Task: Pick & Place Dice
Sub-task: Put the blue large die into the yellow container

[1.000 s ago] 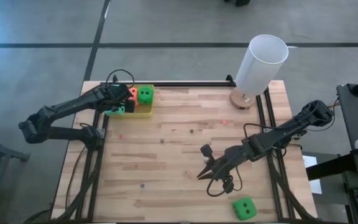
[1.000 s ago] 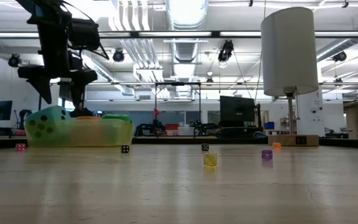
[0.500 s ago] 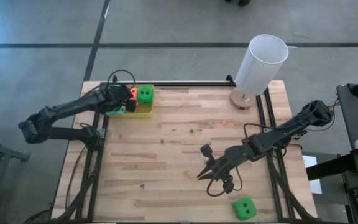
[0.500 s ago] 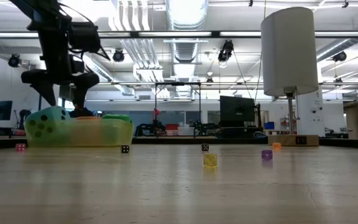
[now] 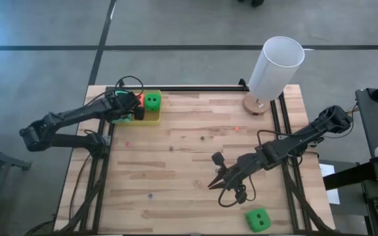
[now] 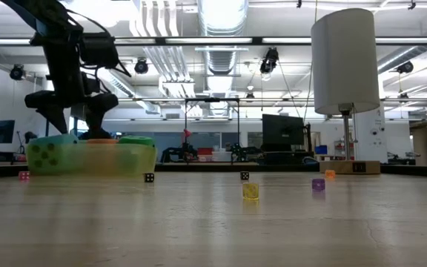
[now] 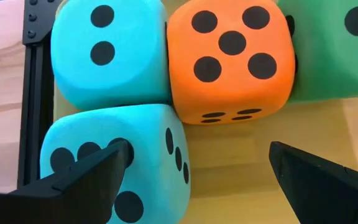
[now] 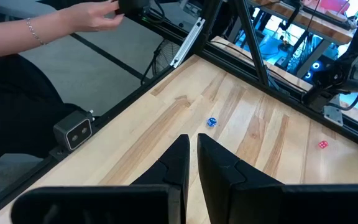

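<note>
Dice in the tray: two teal dice (image 7: 107, 53), one orange die (image 7: 232, 59) and one green die (image 5: 152, 101) are sitting together inside the yellow tray (image 5: 151, 118) at the far left corner of the counter (image 5: 189, 164). In the left wrist view the orange die is touching the teal one beside it, and the second teal die (image 7: 120, 165) is lying just under them.

Die left outside: a second green die (image 5: 257, 219) is lying alone at the near edge of the counter, on the right side, well apart from the tray.

Left hand (image 5: 131, 110): it is hanging just over the tray, above the teal dice. Its fingers (image 7: 82, 180) are standing wide and nothing is between them.

Right hand (image 5: 215, 183): it is held well above the near half of the counter, near the lone green die but not touching it. Its fingers (image 8: 179, 165) are almost together, with only a thin gap, and they are holding nothing.

Progress: four of the five dice seem to be placed; one is remaining, so I judge the task is nearly finished.

What is left: probably the lone green die must be picked up and carried to the tray.

Other things: a white lamp (image 5: 274, 69) is standing at the far right corner, and some tiny dice (image 6: 250, 190) are lying scattered on the wood.
</note>
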